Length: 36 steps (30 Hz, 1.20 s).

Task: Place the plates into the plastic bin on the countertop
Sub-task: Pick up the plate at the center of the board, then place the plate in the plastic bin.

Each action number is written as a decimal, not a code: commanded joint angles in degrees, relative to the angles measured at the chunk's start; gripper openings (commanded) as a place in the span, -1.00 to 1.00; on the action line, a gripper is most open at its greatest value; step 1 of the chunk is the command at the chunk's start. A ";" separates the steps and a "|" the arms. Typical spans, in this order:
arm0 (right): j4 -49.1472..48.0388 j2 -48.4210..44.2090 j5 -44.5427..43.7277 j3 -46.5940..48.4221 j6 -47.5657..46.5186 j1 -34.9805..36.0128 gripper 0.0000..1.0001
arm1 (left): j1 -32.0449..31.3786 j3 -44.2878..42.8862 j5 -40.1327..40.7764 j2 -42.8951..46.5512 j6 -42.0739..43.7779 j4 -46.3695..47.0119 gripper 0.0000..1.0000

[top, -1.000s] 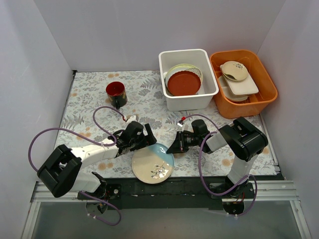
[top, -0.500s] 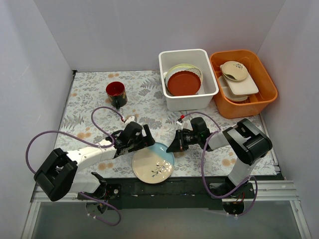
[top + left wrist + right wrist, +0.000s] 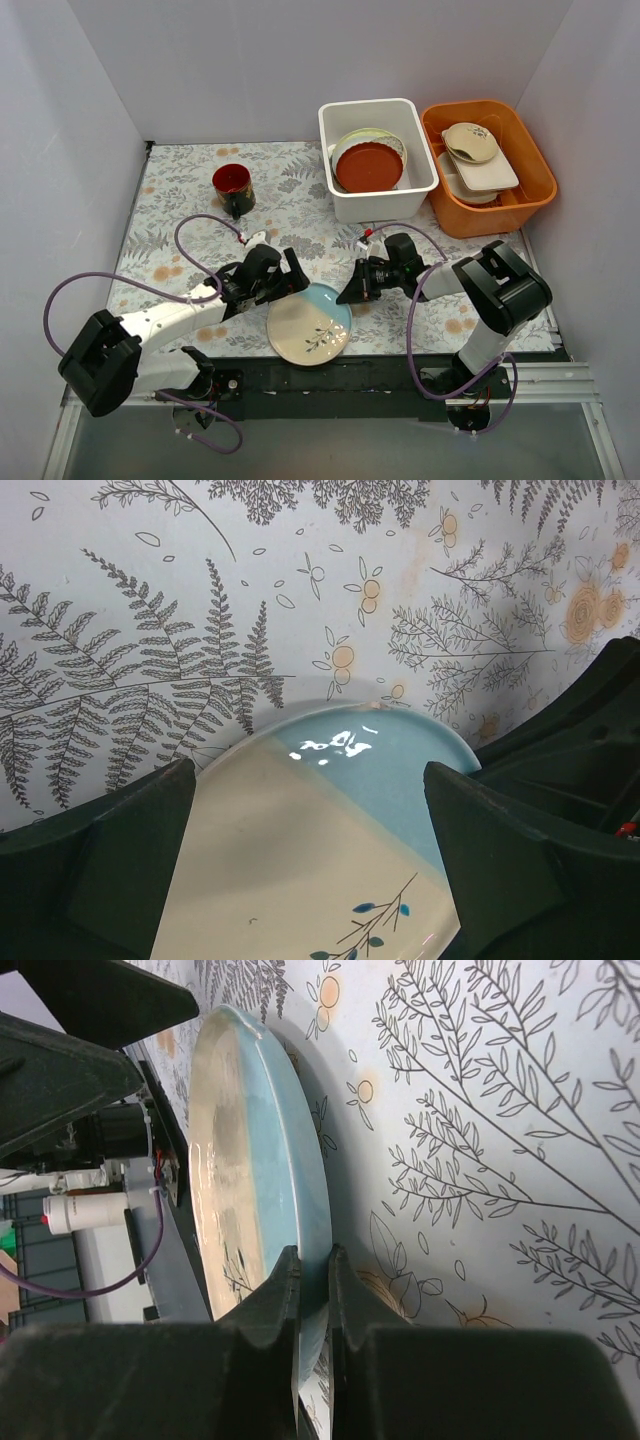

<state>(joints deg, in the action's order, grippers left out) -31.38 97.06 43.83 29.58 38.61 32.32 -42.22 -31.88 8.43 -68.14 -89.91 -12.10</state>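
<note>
A cream-and-blue plate (image 3: 308, 325) with a small twig motif lies on the leaf-patterned countertop (image 3: 180, 225) near the front edge. My right gripper (image 3: 346, 297) is shut on the plate's right rim; in the right wrist view the fingers (image 3: 285, 1280) pinch the blue rim (image 3: 300, 1160). My left gripper (image 3: 290, 284) is open at the plate's far-left edge. In the left wrist view its gripper (image 3: 308, 780) straddles the plate (image 3: 300, 860) with both fingers wide apart. The white plastic bin (image 3: 328, 130) at the back holds a red-brown plate (image 3: 368, 167) leaning on a pale one (image 3: 372, 136).
An orange tub (image 3: 540, 185) with beige and white dishes (image 3: 472, 145) stands right of the bin. A small dark-red cup (image 3: 232, 187) stands at the back left. The black front rail (image 3: 380, 375) runs just below the plate. White walls enclose the space.
The plate and my right gripper have barely moved. My left arm's elbow has moved back to the lower left while its gripper stays at the plate's edge.
</note>
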 commanded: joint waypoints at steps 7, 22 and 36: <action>2.63 -6.52 4.95 4.08 -1.52 -4.36 -0.97 | -0.41 -0.90 4.40 5.82 -0.53 -4.15 0.96; 17.49 -14.17 6.61 8.21 -10.66 -14.73 -0.97 | -0.41 -0.38 5.99 11.09 -0.71 -5.66 0.96; 19.07 -18.39 13.03 10.67 -9.61 -22.20 -0.97 | -0.32 0.50 5.90 12.94 -1.23 -4.25 0.96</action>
<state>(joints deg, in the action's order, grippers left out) -9.06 82.26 47.44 35.88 25.61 12.05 -42.24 -31.83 12.95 -57.54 -90.87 -17.41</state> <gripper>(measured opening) 0.132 0.981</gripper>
